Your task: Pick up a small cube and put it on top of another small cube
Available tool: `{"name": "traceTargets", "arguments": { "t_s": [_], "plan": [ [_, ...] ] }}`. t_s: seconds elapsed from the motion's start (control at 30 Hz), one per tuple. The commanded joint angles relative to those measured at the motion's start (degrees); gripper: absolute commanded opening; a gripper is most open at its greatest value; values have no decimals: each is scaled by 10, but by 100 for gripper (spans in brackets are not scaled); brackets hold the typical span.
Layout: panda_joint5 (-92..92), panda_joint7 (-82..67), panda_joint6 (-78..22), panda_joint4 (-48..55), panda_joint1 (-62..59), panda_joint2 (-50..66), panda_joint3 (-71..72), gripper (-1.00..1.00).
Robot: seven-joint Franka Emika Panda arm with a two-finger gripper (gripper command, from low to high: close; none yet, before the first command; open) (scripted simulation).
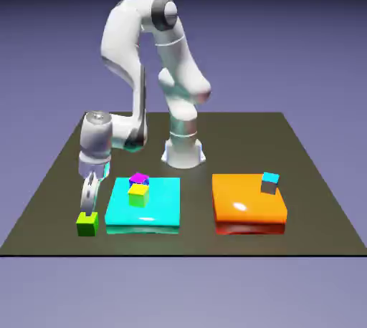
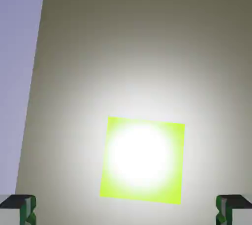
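Gripper: I have the Panda's two-finger gripper (image 1: 88, 208) over the pick cube, its fingers spread wide with nothing between them that I can make out.
Lime-green cube: it sits on the dark table (image 1: 186, 242), near the front edge and just beside the large cyan slab (image 1: 144, 221), toward the exterior view's left. That is the lime-green cube (image 1: 87, 225) I'm after.
Done so far: by my reading, only the approach; the hand view puts the cube between the two finger tips (image 2: 27, 210) sideways, but farther up the picture.
Left to do: finish lining up and lowering, close, lift, carry across, set down and release.
Stacking target: the cyan-topped grey cube (image 1: 269, 183) rests on the orange slab (image 1: 247, 201), well apart from the pick cube, with nothing on it.
Cube's look: small, plain and sharp-edged, darker on its front side; my hand camera shows its top washed white in the middle, with a yellow-green rim, slightly turned.
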Motion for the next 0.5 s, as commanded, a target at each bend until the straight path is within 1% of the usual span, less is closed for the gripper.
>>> {"name": "traceTargets", "arguments": {
  "t_s": [0.0, 0.17, 0.2, 0.23, 0.27, 0.43, 0.47],
  "plan": [
    [0, 0, 0, 0, 0, 0, 0, 0],
    [-90, 70, 59, 43, 54, 104, -77, 0],
    [-90, 70, 59, 43, 54, 104, -77, 0],
    [-90, 70, 59, 43, 54, 104, -77, -100],
    [-90, 70, 59, 43, 54, 104, -77, -100],
    [0, 0, 0, 0, 0, 0, 0, -100],
    [25, -21, -6, -8, 21, -21, 16, -100]
  ]
}}
